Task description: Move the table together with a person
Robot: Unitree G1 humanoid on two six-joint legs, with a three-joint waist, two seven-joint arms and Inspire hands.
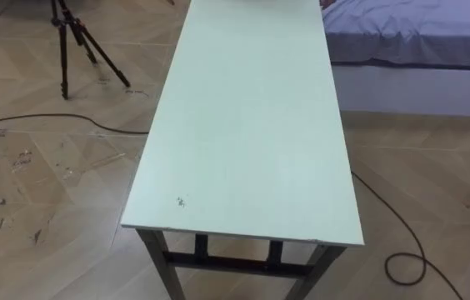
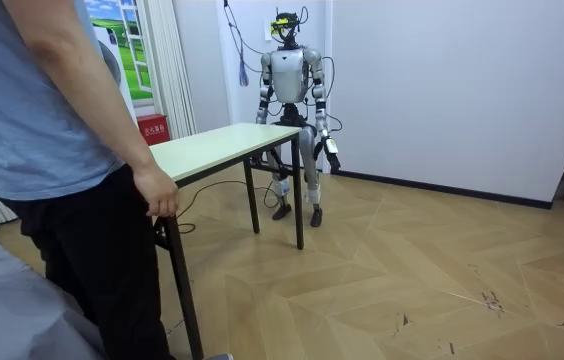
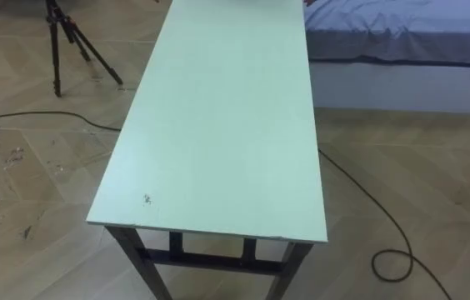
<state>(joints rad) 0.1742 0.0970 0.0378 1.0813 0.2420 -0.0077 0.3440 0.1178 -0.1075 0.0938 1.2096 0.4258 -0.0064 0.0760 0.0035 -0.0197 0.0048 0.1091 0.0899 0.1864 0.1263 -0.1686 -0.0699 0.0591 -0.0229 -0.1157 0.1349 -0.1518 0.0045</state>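
Observation:
The long table [image 1: 252, 125] has a pale green-white top and dark legs; in the eye views it runs away from me, its near end just below. In the room view I stand upright at the table's [image 2: 217, 143] far end. My left hand [image 2: 331, 152] hangs at my side with relaxed fingers, apart from the table. My right arm drops behind the table's end. At the opposite end stands a person in a blue shirt, one hand [image 2: 159, 192] curled at the table's edge.
A bed [image 1: 410, 33] with grey-blue bedding lies at the far right, close to the table. A black tripod [image 1: 72, 37] stands at the far left. Dark cables [image 1: 402, 233] trail over the wooden floor on both sides. A red box [image 2: 152, 128] sits by the curtain.

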